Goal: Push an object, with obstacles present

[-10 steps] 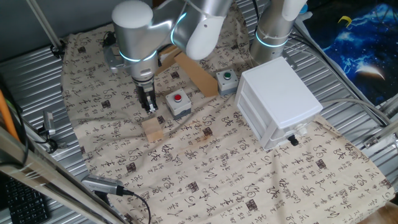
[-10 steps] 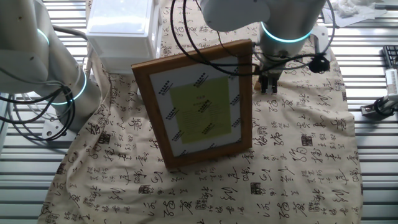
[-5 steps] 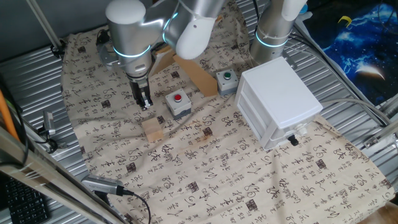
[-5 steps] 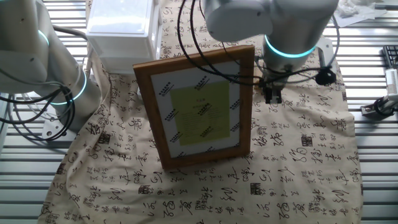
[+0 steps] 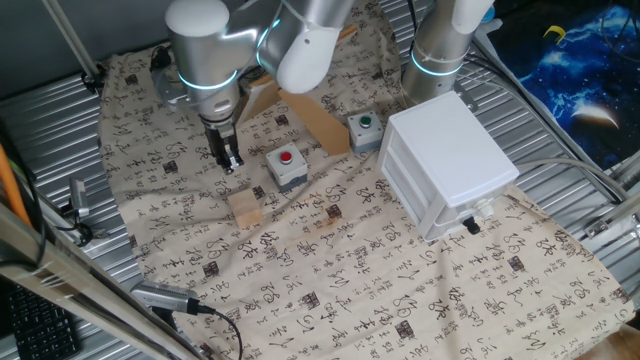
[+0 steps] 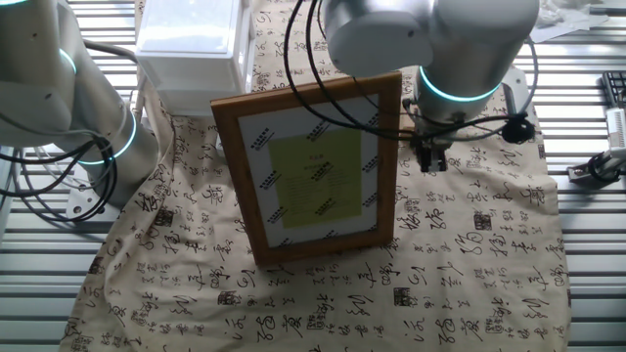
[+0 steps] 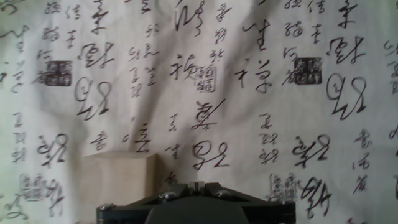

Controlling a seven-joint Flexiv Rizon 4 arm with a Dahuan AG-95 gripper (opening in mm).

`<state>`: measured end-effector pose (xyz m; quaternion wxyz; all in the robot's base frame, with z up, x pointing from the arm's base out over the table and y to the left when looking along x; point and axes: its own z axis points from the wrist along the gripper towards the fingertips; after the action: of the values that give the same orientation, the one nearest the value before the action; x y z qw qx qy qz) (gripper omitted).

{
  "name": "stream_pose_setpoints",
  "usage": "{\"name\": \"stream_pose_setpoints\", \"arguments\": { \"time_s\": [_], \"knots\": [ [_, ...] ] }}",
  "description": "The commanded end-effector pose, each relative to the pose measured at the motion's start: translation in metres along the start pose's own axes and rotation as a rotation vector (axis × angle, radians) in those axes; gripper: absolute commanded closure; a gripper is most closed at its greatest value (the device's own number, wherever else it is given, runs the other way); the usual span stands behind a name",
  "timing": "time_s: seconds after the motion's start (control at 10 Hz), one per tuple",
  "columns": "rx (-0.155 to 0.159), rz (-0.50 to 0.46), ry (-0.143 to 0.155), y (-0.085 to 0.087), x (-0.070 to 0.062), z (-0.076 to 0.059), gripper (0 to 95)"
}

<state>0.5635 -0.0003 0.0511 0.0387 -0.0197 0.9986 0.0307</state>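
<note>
On the desk, covered by a cloth [image 5: 330, 270] printed with calligraphy, the small tan block [image 5: 245, 209] lies just in front of the grey box with the red button [image 5: 287, 166]. The gripper [image 5: 230, 163] hangs over the cloth beyond the block, not touching it, its jaws pressed together. The green-button box [image 5: 365, 129] sits beside the wooden frame [image 6: 315, 169], with the white drawer cabinet [image 5: 450, 165] to the side.

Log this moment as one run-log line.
phase: approach | gripper: shut, above cloth, behind wooden block, no contact | red-button box: right of gripper | block: unmoved position on cloth
</note>
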Motion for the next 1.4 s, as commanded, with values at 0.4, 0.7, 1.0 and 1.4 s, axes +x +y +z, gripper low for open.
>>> {"name": "stream_pose_setpoints", "arguments": {
  "time_s": [0.4,0.7,1.0,1.4],
  "knots": [
    [0.015,0.005,0.029,-0.007,-0.001,0.007,95.0],
    [0.012,-0.001,0.04,-0.013,-0.001,0.016,95.0],
    [0.014,-0.002,0.05,-0.017,-0.001,0.027,95.0],
    [0.029,0.016,0.068,-0.016,-0.001,0.026,95.0]
  ]
}}
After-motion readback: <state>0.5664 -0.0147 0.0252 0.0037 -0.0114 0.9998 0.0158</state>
